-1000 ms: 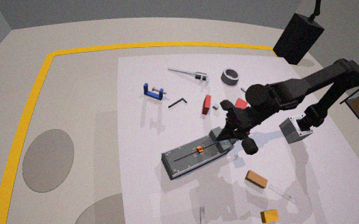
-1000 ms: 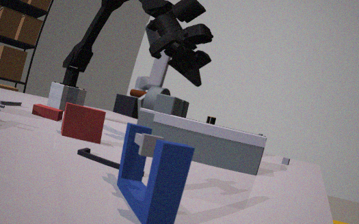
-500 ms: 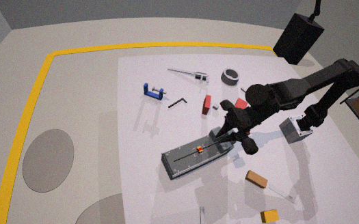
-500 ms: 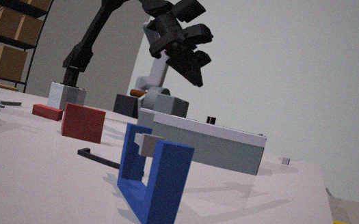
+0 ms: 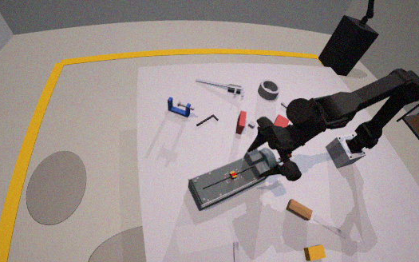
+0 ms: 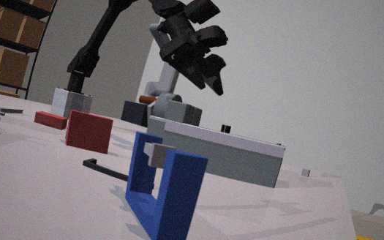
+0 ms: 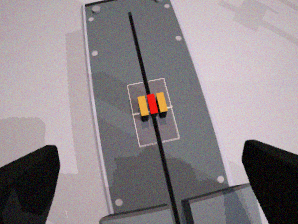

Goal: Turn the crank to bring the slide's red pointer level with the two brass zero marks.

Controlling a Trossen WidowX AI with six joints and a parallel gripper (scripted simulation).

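Note:
The grey machine lies on the table with a slot along its top. Its red pointer sits between the two brass marks, left and right, and looks level with them in the wrist view. The round grey housing is at the machine's arm-side end. An orange-brown cylinder, perhaps the crank handle, shows beside it; the crank is mostly hidden. My gripper is open and empty, above the machine's housing end.
Near the machine are a red block, a hex key, a blue clamp, a caliper and a grey ring. A wooden-handled tool and a yellow block lie on the other side.

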